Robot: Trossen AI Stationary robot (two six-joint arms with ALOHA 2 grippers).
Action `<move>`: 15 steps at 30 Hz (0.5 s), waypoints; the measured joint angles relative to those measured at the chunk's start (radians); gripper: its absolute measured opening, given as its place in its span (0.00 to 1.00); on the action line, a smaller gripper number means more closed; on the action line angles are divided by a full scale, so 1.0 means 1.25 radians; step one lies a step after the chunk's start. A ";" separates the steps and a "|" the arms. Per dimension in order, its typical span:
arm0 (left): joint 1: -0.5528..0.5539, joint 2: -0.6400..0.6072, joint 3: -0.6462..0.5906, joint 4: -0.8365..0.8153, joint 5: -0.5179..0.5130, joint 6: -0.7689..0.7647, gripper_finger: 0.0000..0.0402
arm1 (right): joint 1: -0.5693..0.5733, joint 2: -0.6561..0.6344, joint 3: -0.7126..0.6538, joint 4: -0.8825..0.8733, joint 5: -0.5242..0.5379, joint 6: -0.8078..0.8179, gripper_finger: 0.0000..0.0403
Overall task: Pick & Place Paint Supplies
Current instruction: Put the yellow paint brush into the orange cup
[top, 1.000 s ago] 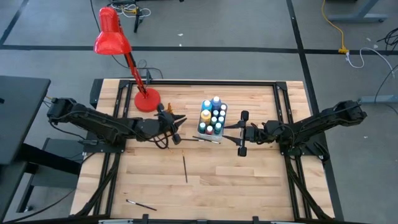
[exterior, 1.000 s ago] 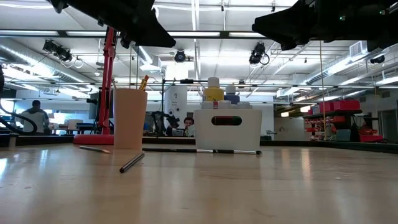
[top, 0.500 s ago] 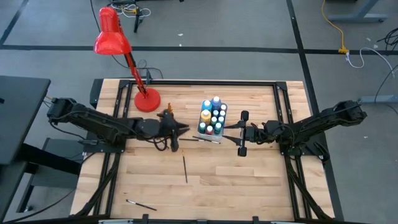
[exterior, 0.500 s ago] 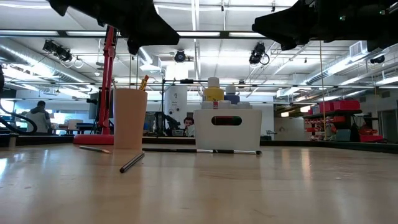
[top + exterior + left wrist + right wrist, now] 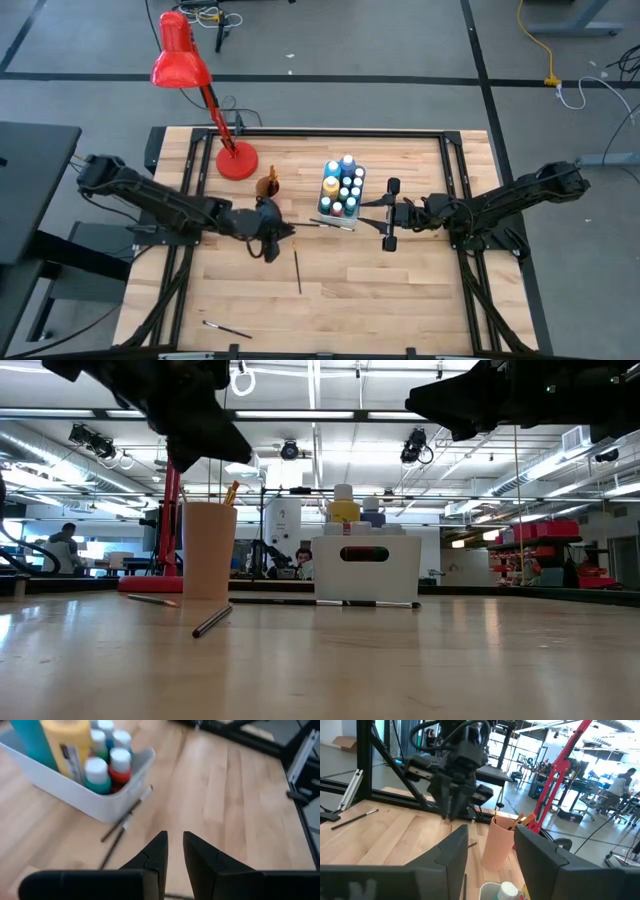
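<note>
Wooden table [image 5: 400, 290] carries bin [image 5: 341, 190], cup [image 5: 268, 186], lamp [image 5: 237, 160], brushes [image 5: 297, 271].

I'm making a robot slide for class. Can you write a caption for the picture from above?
Two arms flank a white bin of paint bottles; the left gripper hangs above a brush.

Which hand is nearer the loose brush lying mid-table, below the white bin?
Left. The left hand hovers just beside the brush; the right hand sits farther off, past the bin.
</note>
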 joint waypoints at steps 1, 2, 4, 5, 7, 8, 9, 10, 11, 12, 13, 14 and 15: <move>-0.011 0.000 0.000 -0.007 0.000 -0.009 0.17 | 0.000 0.000 0.000 0.000 0.000 0.000 0.41; -0.022 0.000 0.000 -0.011 0.000 -0.019 0.17 | 0.000 0.000 0.000 0.000 0.000 0.000 0.41; -0.042 0.000 0.000 -0.014 0.000 -0.032 0.17 | 0.000 0.000 0.000 0.000 0.000 0.000 0.41; -0.052 0.000 0.000 -0.015 0.000 -0.038 0.17 | 0.000 0.000 0.000 0.000 0.000 0.000 0.41; -0.071 0.000 0.000 -0.020 0.000 -0.041 0.17 | 0.000 0.000 0.000 0.000 0.000 0.000 0.41; -0.080 0.000 0.000 -0.027 0.000 -0.042 0.17 | 0.000 0.000 0.000 0.000 0.000 0.000 0.41; -0.087 0.000 0.000 -0.033 0.000 -0.042 0.17 | 0.000 0.000 0.000 0.000 0.000 0.000 0.41; -0.094 0.000 0.000 -0.038 0.000 -0.042 0.17 | 0.000 0.000 0.000 0.000 0.000 0.000 0.41; -0.102 0.000 0.000 -0.043 -0.001 -0.043 0.17 | 0.000 0.000 0.000 0.000 0.000 0.000 0.41; -0.108 0.000 0.000 -0.047 -0.002 -0.043 0.17 | 0.000 0.000 0.000 0.000 0.000 0.000 0.41; -0.113 0.000 0.000 -0.049 -0.004 -0.043 0.17 | 0.000 0.000 0.000 0.000 0.000 0.000 0.41; -0.117 0.000 0.000 -0.049 -0.007 -0.043 0.17 | 0.000 0.000 0.000 0.000 0.000 0.000 0.41; -0.121 0.000 0.000 -0.049 -0.011 -0.045 0.17 | 0.000 0.000 0.000 0.000 0.000 0.000 0.41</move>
